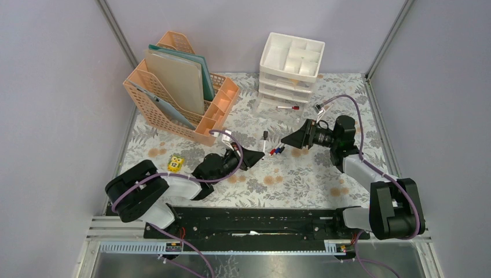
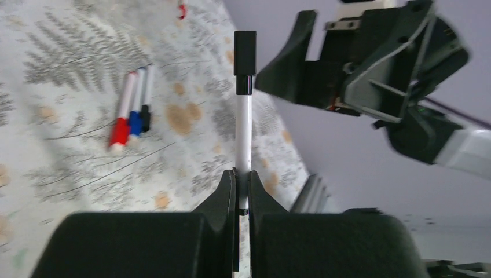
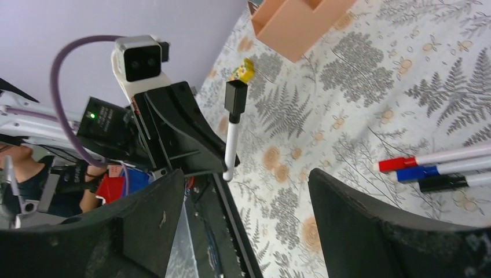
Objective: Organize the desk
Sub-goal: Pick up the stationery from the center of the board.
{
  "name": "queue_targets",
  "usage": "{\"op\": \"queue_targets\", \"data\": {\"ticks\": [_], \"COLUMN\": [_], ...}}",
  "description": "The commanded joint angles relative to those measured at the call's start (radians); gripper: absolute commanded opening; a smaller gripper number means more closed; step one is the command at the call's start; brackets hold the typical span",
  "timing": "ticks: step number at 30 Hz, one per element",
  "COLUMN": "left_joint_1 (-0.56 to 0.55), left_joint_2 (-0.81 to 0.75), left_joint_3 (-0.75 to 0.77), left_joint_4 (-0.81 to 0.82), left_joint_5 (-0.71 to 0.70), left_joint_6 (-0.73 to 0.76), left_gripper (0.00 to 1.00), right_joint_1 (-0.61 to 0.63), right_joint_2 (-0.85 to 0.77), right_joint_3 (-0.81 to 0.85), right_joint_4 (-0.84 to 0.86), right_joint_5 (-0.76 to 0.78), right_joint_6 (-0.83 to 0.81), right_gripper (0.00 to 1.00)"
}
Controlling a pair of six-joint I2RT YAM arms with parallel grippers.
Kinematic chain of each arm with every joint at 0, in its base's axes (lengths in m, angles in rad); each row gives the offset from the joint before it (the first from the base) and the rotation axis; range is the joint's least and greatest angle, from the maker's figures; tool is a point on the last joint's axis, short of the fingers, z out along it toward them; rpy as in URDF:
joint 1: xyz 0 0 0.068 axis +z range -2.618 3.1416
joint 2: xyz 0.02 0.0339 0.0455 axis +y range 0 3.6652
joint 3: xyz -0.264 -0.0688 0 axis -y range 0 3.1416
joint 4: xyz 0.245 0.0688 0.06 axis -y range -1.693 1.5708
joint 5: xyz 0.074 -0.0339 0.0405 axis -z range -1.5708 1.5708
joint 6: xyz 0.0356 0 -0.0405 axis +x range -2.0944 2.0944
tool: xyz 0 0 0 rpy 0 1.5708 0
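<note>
Black plastic forms the left gripper, and its two fingers are pressed together on the lower end of a white marker. The marker stands almost upright out of the grip, with its black cap at the top.

Just beyond this cap is the right gripper, which is turned toward the left one. Its fingers are spread wide and there is nothing between them. The held marker is in front of this gap and does not touch either finger.

Under both grippers lies the desk, covered with a pale cloth with grey ferns and orange-tan flowers. A black rail runs along its near edge, at the bases of the arms.

On the cloth between the two grippers, three markers lie side by side and touch each other. Their caps are red, blue and black.

Behind the left gripper, beside its arm, sits a small yellow die. Further out on that side stands a peach file rack with folders in it. Beyond the right gripper, at the far edge, stands a white drawer unit, and a red-capped marker lies in its lowest drawer.
</note>
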Motion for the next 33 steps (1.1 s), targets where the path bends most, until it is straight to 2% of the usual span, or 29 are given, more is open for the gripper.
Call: {"op": "queue_targets", "data": {"ticks": [1, 7, 12, 20, 25, 28, 30, 33], "left_joint_1": [-0.025, -0.049, -0.067, -0.092, -0.096, -0.096, -0.097, -0.096], "left_joint_2": [0.058, 0.163, 0.226, 0.267, 0.275, 0.274, 0.266, 0.225], "left_joint_3": [-0.012, 0.017, 0.026, 0.052, 0.053, 0.049, 0.04, 0.02], "left_joint_4": [0.352, 0.444, 0.505, 0.524, 0.524, 0.524, 0.508, 0.432], "left_joint_5": [-0.009, -0.007, -0.003, -0.001, -0.005, -0.002, -0.008, -0.039], "left_joint_6": [-0.159, -0.216, -0.248, -0.258, -0.258, -0.255, -0.243, -0.188], "left_gripper": [0.0, 0.0, 0.0, 0.0, 0.0, 0.0, 0.21, 0.35], "right_joint_1": [0.039, 0.11, 0.13, 0.157, 0.16, 0.16, 0.159, 0.16], "right_joint_2": [0.008, 0.046, 0.066, 0.085, 0.093, 0.089, 0.079, 0.059], "right_joint_3": [-0.003, 0.037, 0.056, 0.081, 0.097, 0.108, 0.115, 0.127], "right_joint_4": [0.209, 0.074, 0.018, -0.057, -0.071, -0.098, -0.121, -0.171], "right_joint_5": [-0.015, -0.011, -0.004, 0.007, -0.01, -0.01, -0.003, 0.027], "right_joint_6": [0.149, 0.049, 0.007, -0.052, -0.059, -0.086, -0.113, -0.175], "right_gripper": [0.83, 0.75, 0.63, 0.5, 0.15, 0.02, 0.0, 0.0]}}
